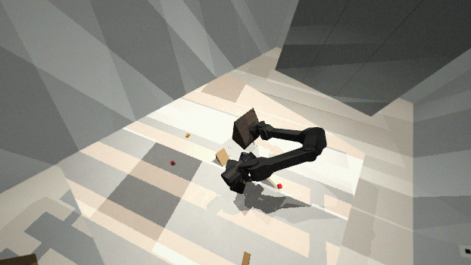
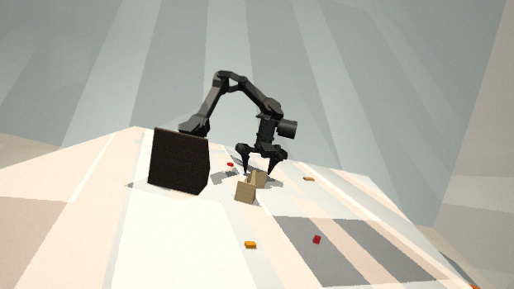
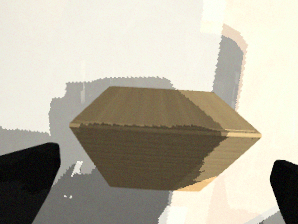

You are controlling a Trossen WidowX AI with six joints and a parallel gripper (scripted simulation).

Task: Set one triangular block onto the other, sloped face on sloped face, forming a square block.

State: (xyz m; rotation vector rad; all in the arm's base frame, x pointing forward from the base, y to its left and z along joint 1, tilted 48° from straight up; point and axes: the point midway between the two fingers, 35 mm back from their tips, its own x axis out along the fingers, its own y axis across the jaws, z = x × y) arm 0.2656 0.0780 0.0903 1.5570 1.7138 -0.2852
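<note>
One tan triangular block [image 1: 223, 157] [image 2: 245, 192] sits on the table, apart from the hand, and does not show in the wrist view. The other tan triangular block [image 2: 259, 180] [image 3: 145, 157] is below the hand, its ridge running across the wrist view with a face sloping away on each side. In the top view the arm mostly hides it. In the exterior view the first block partly overlaps it, so the gap between them is hard to judge. My gripper [image 2: 257, 172] is open and empty, its fingertips at either side of the second block and about at its top.
A large dark wedge-shaped box [image 1: 244, 130] [image 2: 178, 161] stands near the arm's base. A bright red piece [image 1: 279, 185] [image 2: 230, 164], a dark red piece [image 1: 173, 163] [image 2: 316, 239], an orange piece [image 1: 187, 135] [image 2: 250, 244] and a flat brown strip [image 1: 246, 258] [image 2: 308, 178] lie around.
</note>
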